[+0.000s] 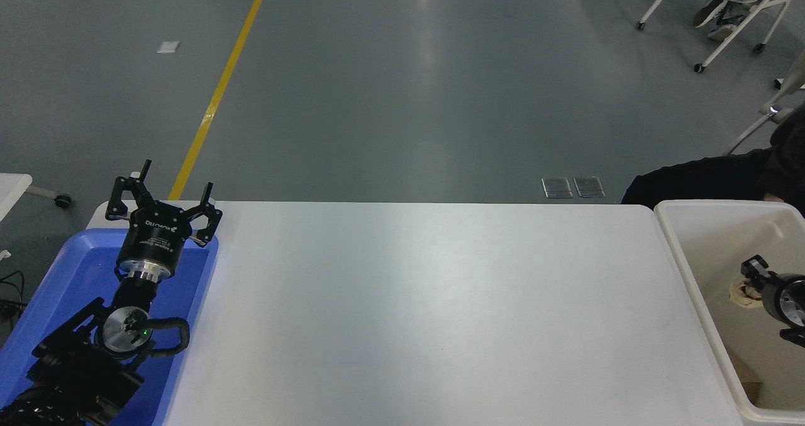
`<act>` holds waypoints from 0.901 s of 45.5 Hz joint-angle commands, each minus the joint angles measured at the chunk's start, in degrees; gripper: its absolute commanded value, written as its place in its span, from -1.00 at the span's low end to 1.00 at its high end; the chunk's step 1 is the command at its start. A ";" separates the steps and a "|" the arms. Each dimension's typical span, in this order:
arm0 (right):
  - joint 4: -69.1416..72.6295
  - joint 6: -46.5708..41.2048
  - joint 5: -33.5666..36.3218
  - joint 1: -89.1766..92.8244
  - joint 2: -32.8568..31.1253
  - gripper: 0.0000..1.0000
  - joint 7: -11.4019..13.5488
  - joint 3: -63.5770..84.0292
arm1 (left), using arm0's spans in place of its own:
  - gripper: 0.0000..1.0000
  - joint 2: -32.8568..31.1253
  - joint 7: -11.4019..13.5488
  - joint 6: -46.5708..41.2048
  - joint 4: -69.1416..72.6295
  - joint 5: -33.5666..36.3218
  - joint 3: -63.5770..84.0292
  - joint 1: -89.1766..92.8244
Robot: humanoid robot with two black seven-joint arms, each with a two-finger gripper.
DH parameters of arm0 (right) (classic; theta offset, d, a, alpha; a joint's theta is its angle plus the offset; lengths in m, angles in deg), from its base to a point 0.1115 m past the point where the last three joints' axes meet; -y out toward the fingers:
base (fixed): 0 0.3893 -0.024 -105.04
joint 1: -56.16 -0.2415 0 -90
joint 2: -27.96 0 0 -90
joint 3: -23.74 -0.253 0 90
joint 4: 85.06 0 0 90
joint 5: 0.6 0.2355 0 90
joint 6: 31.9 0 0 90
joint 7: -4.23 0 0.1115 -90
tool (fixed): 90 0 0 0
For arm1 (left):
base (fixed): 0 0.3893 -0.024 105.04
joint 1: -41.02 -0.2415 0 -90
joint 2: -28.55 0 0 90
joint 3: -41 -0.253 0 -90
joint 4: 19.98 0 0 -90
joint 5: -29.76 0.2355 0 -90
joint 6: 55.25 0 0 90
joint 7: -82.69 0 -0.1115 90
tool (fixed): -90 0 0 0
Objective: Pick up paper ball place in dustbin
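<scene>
**Ball over the bin, release pending**

Now the right tool hangs inside the mouth of the dustbin, just off the counter's right edge, its fingers closed around the paper ball, which peeks out tan beneath them. To drop it cleanly, I judge the tool should stay well inside the bin's walls, open fully, and lift straight up only once the ball falls free. The left tool sits parked, fingers spread and empty, over the blue tray at the counter's left edge.
</scene>
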 commanded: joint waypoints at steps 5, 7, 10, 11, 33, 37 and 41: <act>-0.30 1.01 1.29 0.44 0.85 -1.00 0.60 -0.27 | 1.00 0.00 0.00 -0.01 0.00 0.00 0.02 0.00; -0.30 1.01 1.29 0.44 0.85 0.57 0.51 -0.27 | 1.00 0.00 0.00 -0.01 0.00 0.00 0.02 0.00; -0.39 0.92 1.29 0.44 0.85 1.00 0.25 -0.19 | 1.00 0.00 0.00 -0.01 0.00 0.00 0.02 0.00; -0.39 0.92 1.29 0.44 0.85 1.00 0.25 -0.19 | 1.00 0.00 0.00 -0.01 0.00 0.00 0.02 0.00; -0.30 0.92 1.11 0.26 0.85 1.00 0.16 0.34 | 1.00 0.00 0.00 -0.01 0.00 0.00 0.02 0.00; 0.22 0.22 0.15 -0.26 0.85 1.00 0.07 0.87 | 1.00 0.00 0.00 -0.01 0.00 0.00 -0.07 0.00; 1.36 -0.22 -1.17 -3.50 0.68 1.00 -0.02 3.67 | 1.00 0.00 0.00 -0.01 0.00 0.00 -0.07 0.09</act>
